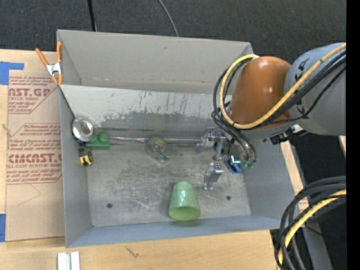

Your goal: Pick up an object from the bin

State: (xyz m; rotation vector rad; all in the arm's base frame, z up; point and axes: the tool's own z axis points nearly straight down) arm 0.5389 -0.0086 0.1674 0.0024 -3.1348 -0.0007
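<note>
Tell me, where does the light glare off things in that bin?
Camera view: the brightest glare sits on the round silver thing by the left wall; a dull streaky sheen runs along the bin's back wall; the pale green cup looks matte.

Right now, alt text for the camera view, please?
The gripper is over the right part of the grey bin, just up and right of a pale green cup lying on its side near the front wall. A silver round thing, a green block and a small yellow piece sit by the left wall.
</note>
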